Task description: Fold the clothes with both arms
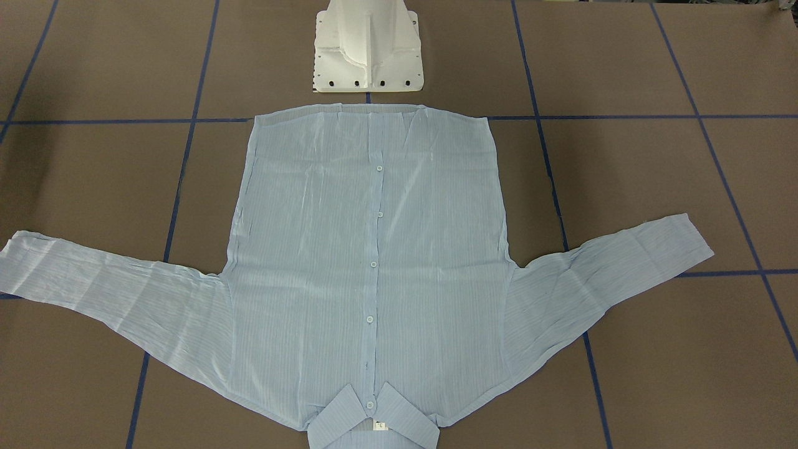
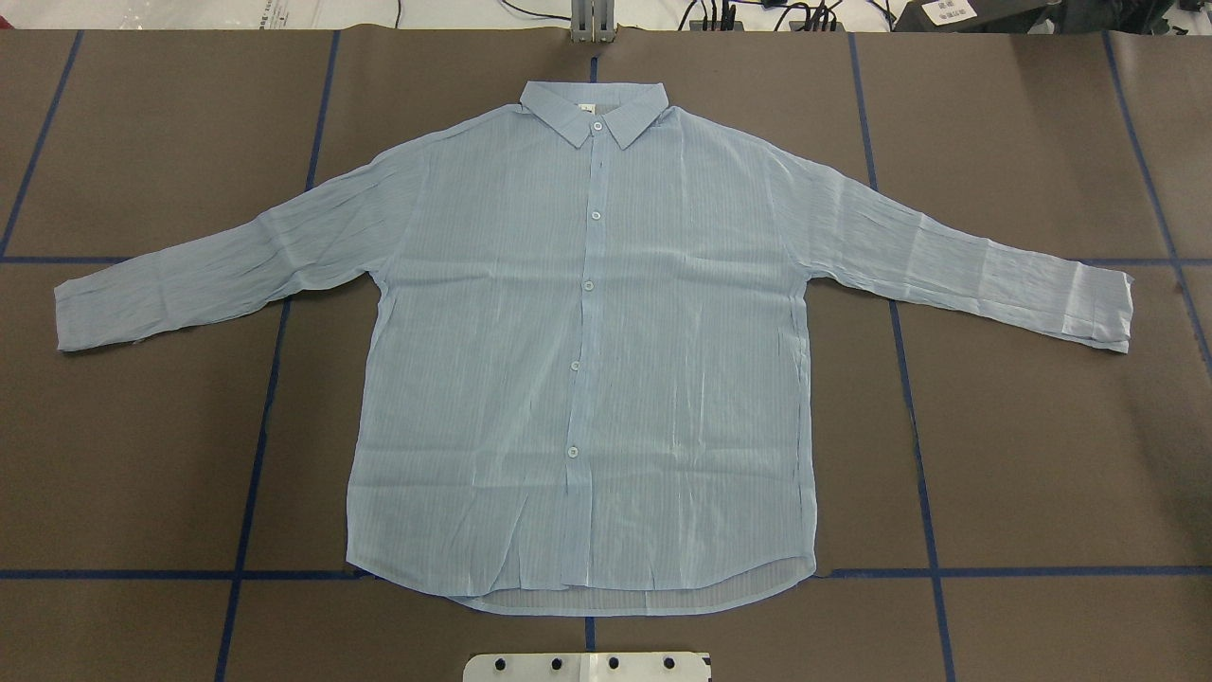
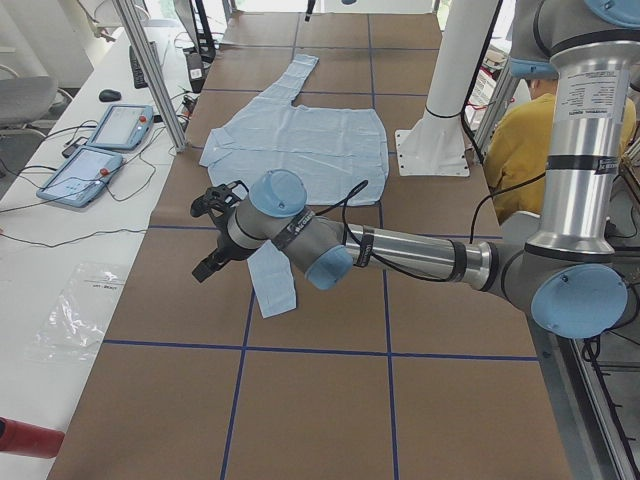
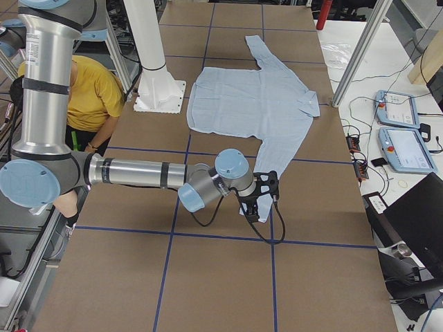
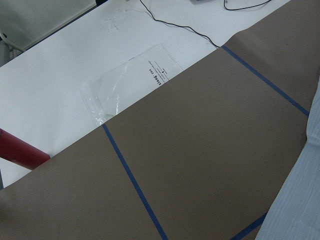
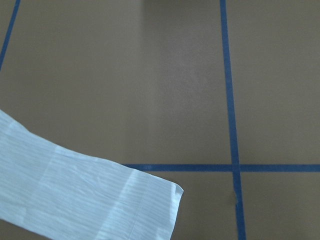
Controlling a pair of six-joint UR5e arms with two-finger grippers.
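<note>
The clothes are one pale blue button-front shirt (image 2: pixel 587 360) lying flat, front up, on the brown table, with both sleeves spread wide. Its collar (image 1: pixel 374 418) points away from the robot base. Neither arm shows in the overhead or front-facing views. In the exterior left view my left gripper (image 3: pixel 210 262) hangs beside the near sleeve's cuff (image 3: pixel 272 282). In the exterior right view my right gripper (image 4: pixel 255 211) hangs over the other sleeve's cuff (image 4: pixel 263 207). Both grippers are open. The wrist views show sleeve ends (image 5: pixel 300 200) (image 6: pixel 85 200).
Blue tape lines (image 2: pixel 918 455) grid the brown table cover. The white pedestal base (image 1: pixel 368 47) stands just behind the shirt's hem. A person in a yellow top (image 4: pixel 90 97) sits behind the robot. Touch pendants (image 3: pixel 100 150), a plastic bag (image 5: pixel 130 80) and a red cylinder (image 5: pixel 20 155) lie on the white side bench.
</note>
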